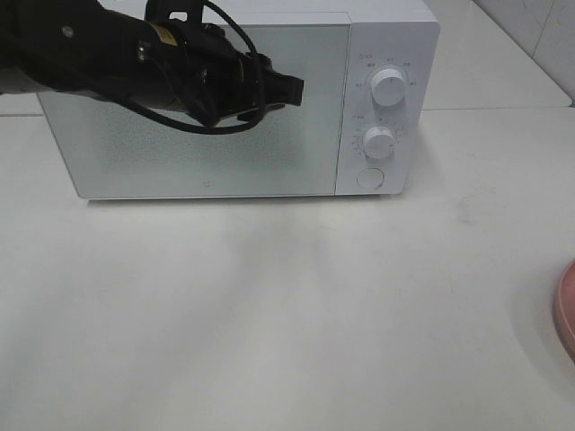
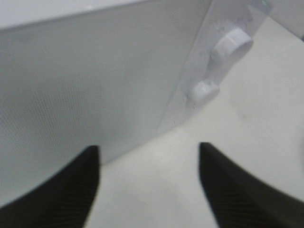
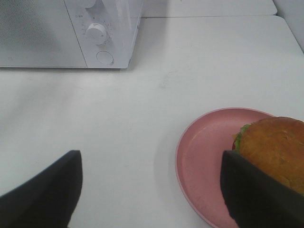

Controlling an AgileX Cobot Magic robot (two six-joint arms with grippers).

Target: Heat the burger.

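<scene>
1. Start at the upper left of your overhead view: the left arm point(image 1: 108, 54) is a chunky black thing with looped cables, stretched across the front of the microwave point(image 1: 225, 99). The left gripper point(image 1: 289, 88) sits in front of the door's right half. In its wrist view the two dark, finely ribbed fingers point(image 2: 61, 194) stand apart with bare table between them, so they're parted and holding nothing.

2. The microwave is a boxy white unit with a shut door point(image 1: 198, 108). The door is a flat, pale grey-green panel with a fine dotted mesh texture.

3. Right of the door is the glossy white control strip: two round white knobs stacked, upper knob point(image 1: 388, 85) and lower knob point(image 1: 378, 141), with a round flat button point(image 1: 369, 178) under them.

4. The table point(image 1: 269, 305) is plain matte white, with a seam running off behind the microwave.

5. At the far right edge of the overhead view you only get a sliver of the round pink plate point(image 1: 567, 310).

6. In the right wrist view, lower right, the burger point(image 3: 273, 149) sits on that smooth pink plate point(image 3: 199, 161), with a glossy golden-brown bun and a bit of green lettuce poking out. The right gripper point(image 3: 152, 190) has its dark fingers point(image 3: 45, 190) spread wide, empty; one finger overlaps the burger's edge in the frame, and I can't tell if it touches.
</scene>
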